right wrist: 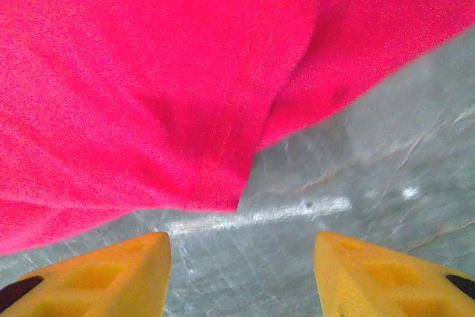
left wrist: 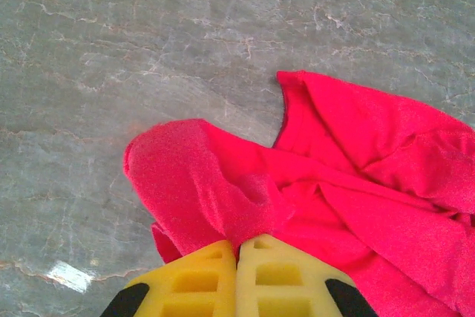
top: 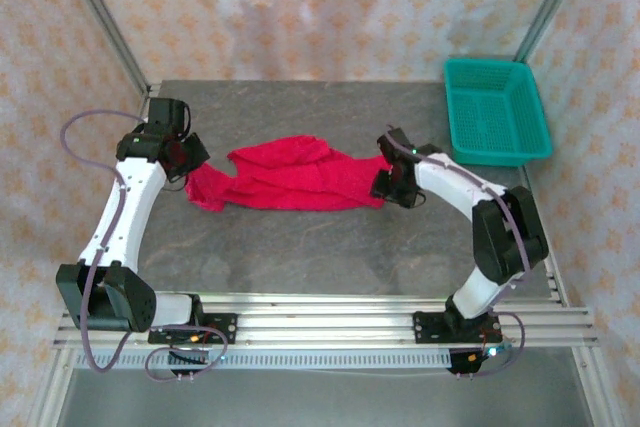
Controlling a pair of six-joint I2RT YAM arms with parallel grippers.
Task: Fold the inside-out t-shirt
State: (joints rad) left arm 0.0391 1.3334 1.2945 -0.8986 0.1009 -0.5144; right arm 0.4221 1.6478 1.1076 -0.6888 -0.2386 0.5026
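Note:
The red t-shirt [top: 290,179] lies crumpled in a long strip across the middle of the grey table [top: 300,247]. My left gripper [top: 192,159] is at its left end, shut on a pinch of the red fabric [left wrist: 223,191] that bunches between the yellow fingertips [left wrist: 204,276]. At the shirt's right end my right gripper [top: 385,185] stands open just above the table, with bare tabletop between its yellow fingers [right wrist: 111,272]. The shirt's edge [right wrist: 223,183] hangs a little beyond them, untouched.
A teal plastic basket [top: 497,112] stands at the table's back right corner. The aluminium rail [top: 330,322] with both arm bases runs along the near edge. Patterned curtains close off the back and sides.

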